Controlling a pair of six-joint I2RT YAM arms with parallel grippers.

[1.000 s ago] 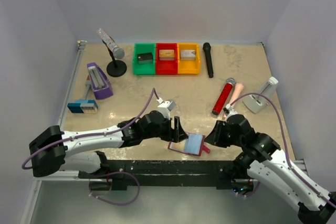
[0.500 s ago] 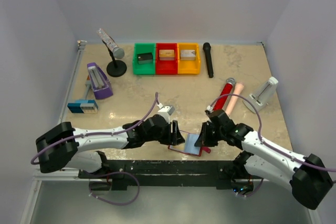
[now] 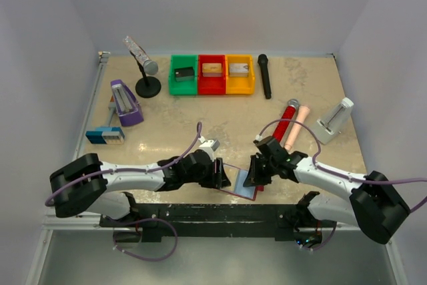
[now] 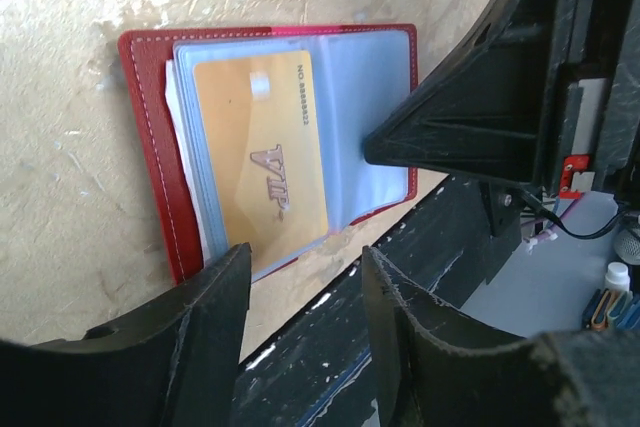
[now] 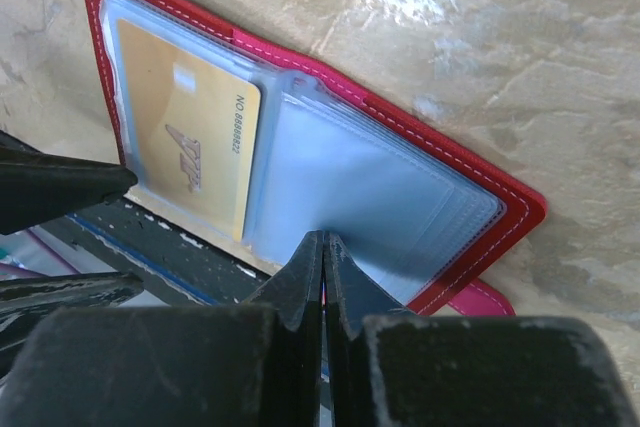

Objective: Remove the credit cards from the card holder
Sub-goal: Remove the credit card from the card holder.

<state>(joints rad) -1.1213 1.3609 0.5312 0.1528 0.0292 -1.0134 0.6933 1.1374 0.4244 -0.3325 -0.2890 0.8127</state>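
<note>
Stretched low and inward with the left gripper (image 4: 305,269), jaws standing apart. Just ahead of its tips, facing it, the right gripper (image 5: 322,243), pinched fully together, angled downward.

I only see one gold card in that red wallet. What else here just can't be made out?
- Other cards: both wrist views show only the gold card; the card holder's cloudy blue pockets hide anything behind.
- Right wrist view: the shut right claw covers its own contact, so pinching or pressing is unclear.
- Top view: the left claw and right claw cover parts of the card holder.
</note>
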